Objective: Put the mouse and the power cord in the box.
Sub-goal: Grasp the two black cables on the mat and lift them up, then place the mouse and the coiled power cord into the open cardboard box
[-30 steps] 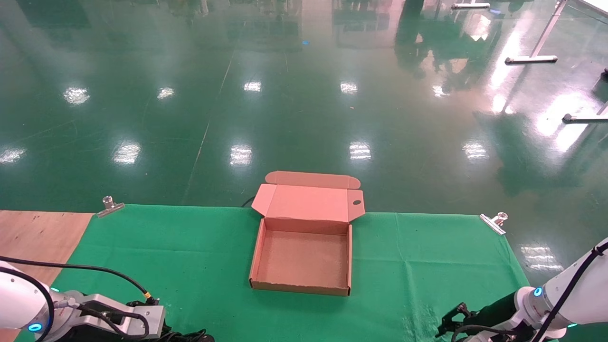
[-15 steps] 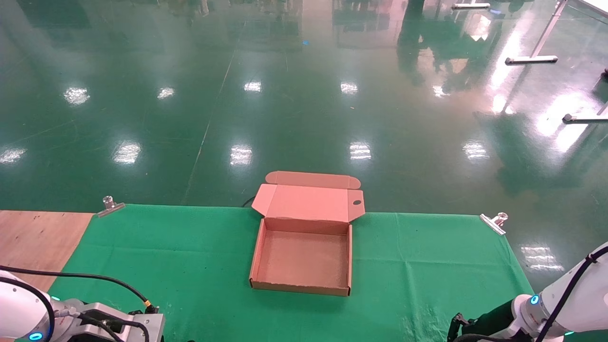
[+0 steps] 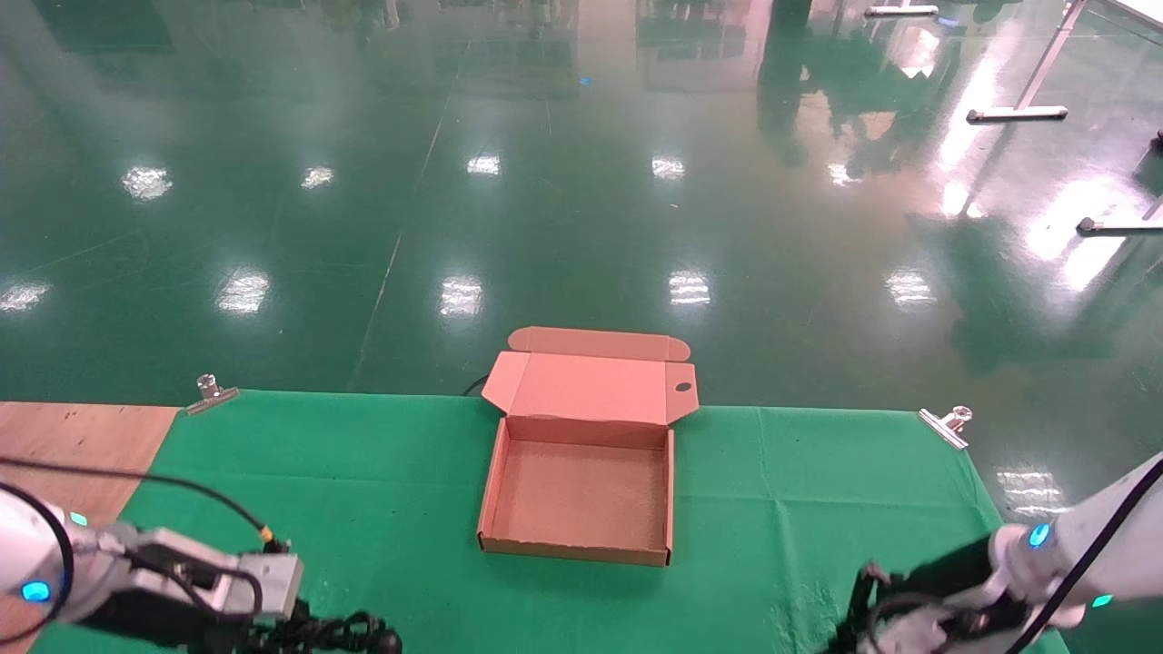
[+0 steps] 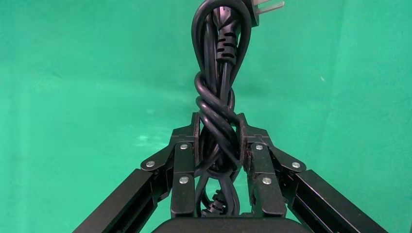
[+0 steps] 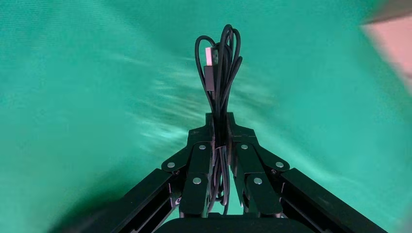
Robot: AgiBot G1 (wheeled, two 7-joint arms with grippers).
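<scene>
My left gripper [image 4: 218, 138] clamps the power cord [image 4: 218, 87], its plug prongs cut off at the frame edge. My right gripper [image 5: 221, 128] pinches the mouse's thin cable [image 5: 219, 73]; the mouse body is hidden. The box [image 3: 581, 495] sits open between them on the green cloth [image 3: 363, 481].

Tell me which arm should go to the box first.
Either, slightly the left. The left hand is shut on the power cord, the right hand on the mouse's thin cable. Both flank the open box; the left sits a little nearer.
</scene>
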